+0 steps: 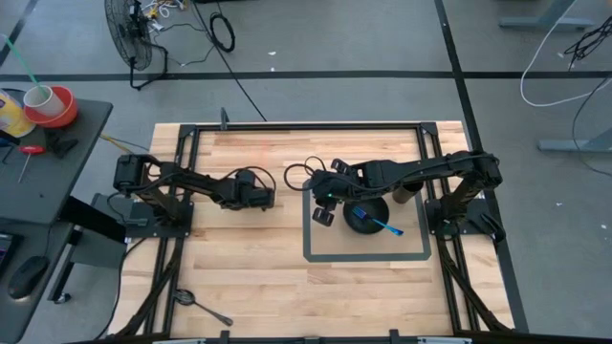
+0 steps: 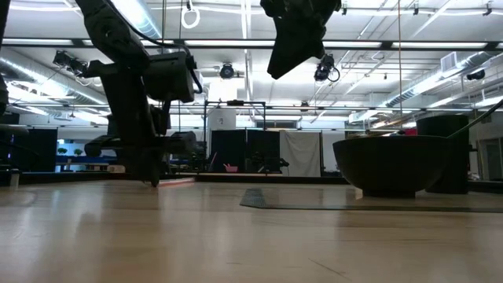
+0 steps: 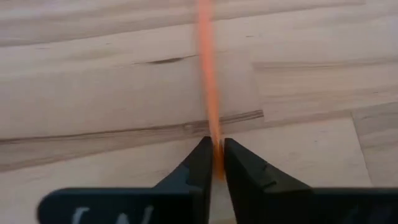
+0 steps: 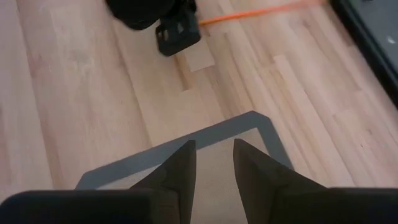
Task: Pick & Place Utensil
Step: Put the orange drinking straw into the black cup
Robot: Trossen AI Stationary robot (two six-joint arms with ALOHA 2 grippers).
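A thin orange utensil (image 3: 208, 74) lies along the wooden table, and my left gripper (image 3: 214, 144) is shut on one end of it. The right wrist view shows the same utensil (image 4: 249, 14) running out from my left gripper (image 4: 177, 34). A black bowl (image 1: 361, 218) stands inside a grey taped rectangle (image 1: 368, 258), with a blue utensil (image 1: 385, 225) resting in it. My right gripper (image 4: 213, 152) hangs open well above the table next to the bowl, over a corner of the rectangle, with nothing between its fingers. My left gripper pinches the orange utensil's end (image 3: 214, 129) between its two fingers. The fingers slant down from the table's left side, and their tips (image 2: 153, 181) reach the tabletop. The rest of the utensil runs on away from the fingers, lying on the wood.
A black spoon (image 1: 201, 306) lies near the table's front left corner. A dark cylinder (image 1: 405, 191) stands just behind the bowl. Bare wood stretches between the two grippers and in front of them. Black frame rails (image 1: 306, 124) border the table.
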